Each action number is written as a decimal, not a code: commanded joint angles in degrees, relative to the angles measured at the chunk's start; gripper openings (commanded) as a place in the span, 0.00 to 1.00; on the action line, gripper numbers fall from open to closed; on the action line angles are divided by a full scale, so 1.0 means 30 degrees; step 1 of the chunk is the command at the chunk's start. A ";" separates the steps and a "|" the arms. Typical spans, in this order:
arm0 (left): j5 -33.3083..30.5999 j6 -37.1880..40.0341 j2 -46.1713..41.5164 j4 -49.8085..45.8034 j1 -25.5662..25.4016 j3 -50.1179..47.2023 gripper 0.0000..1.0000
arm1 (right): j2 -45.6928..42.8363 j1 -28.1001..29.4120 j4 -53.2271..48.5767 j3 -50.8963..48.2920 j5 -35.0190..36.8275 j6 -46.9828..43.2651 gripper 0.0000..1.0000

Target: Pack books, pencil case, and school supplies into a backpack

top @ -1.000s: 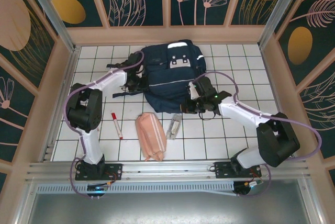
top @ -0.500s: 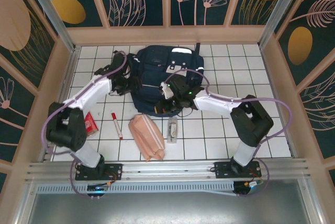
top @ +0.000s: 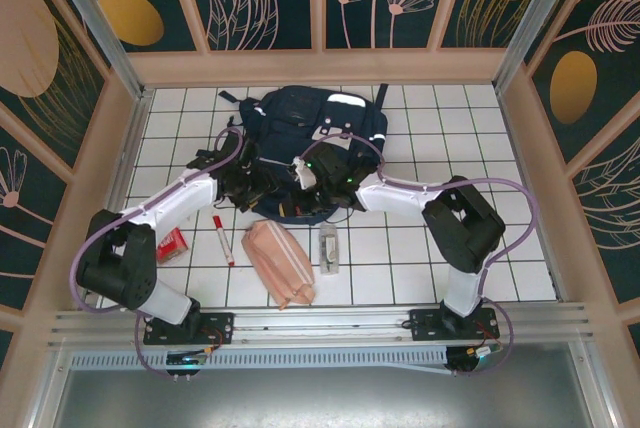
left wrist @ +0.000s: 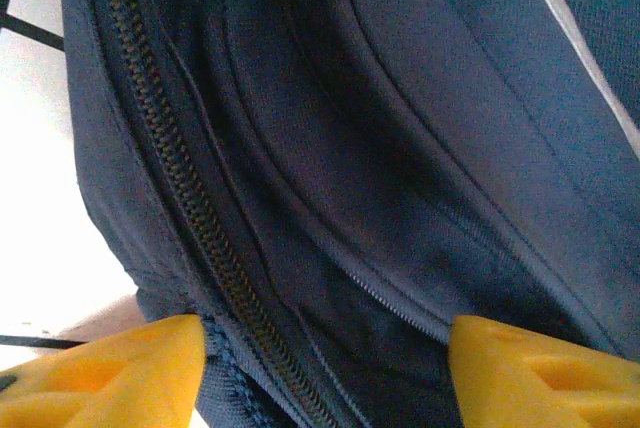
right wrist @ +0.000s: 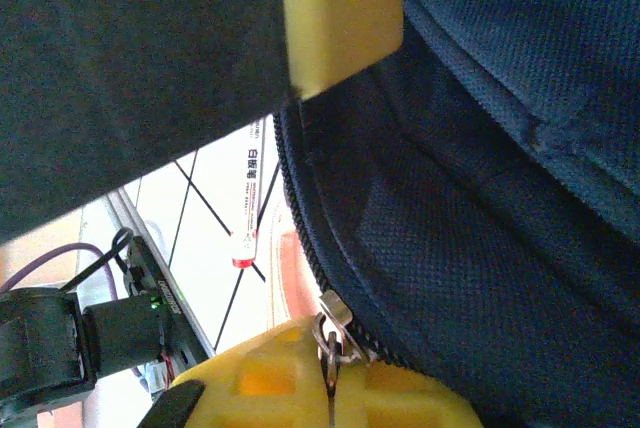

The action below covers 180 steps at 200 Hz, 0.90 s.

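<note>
My right pincer is clenched on the zip pull at the near mouth of the limp backpack, my left pincer spread wide astride its zip edge, the pocket showing bare dark lining, and the soft pencil case just at its near side looks best pinched mid-body.

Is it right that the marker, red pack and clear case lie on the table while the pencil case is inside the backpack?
No: the pencil case also lies on the table, in front of the backpack, as the top external view shows. The rest stands.
</note>
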 commanded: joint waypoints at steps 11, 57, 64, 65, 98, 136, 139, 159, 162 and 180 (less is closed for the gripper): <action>-0.1789 0.0075 0.1596 -0.0241 0.0047 0.0804 0.31 | -0.0188 0.0316 0.1253 0.0660 -0.0053 -0.0036 0.00; -0.4368 0.2687 0.2736 -0.2087 0.0442 0.2821 0.00 | -0.0650 -0.1094 -0.4018 0.0454 0.1033 -0.2226 0.00; -0.4672 0.3048 0.2707 -0.2205 0.0582 0.2928 0.00 | -0.0707 -0.1704 -0.4745 0.0274 0.0492 -0.2537 0.00; -0.4702 0.3085 0.2703 -0.2217 0.0594 0.2937 0.00 | -0.0725 -0.1778 -0.4872 0.0245 0.0417 -0.2606 0.00; -0.4834 0.4867 0.2683 -0.2028 0.1272 0.3185 0.00 | -0.1409 -0.4193 -0.7960 -0.1051 0.0684 -0.4506 0.00; -0.4674 0.7215 0.3400 -0.2376 0.1731 0.4296 0.00 | -0.1533 -0.6883 -0.9973 -0.1265 0.2830 -0.6331 0.00; -0.4563 0.7442 0.3410 -0.2412 0.1788 0.4382 0.00 | -0.1511 -0.7044 -1.0056 -0.1236 0.2945 -0.6467 0.00; -0.4141 0.9186 0.4919 -0.2893 0.2452 0.5395 0.00 | -0.1417 -0.7284 -1.0778 -0.0556 0.2964 -0.6958 0.00; -0.4160 0.9471 0.5156 -0.3103 0.2478 0.5680 0.00 | -0.1438 -0.7237 -1.0830 -0.0455 0.2826 -0.6978 0.00; -0.4726 1.0430 0.6025 -0.4213 0.2564 0.7227 0.04 | -0.1616 -0.6656 -1.0553 -0.0087 0.1911 -0.6840 0.00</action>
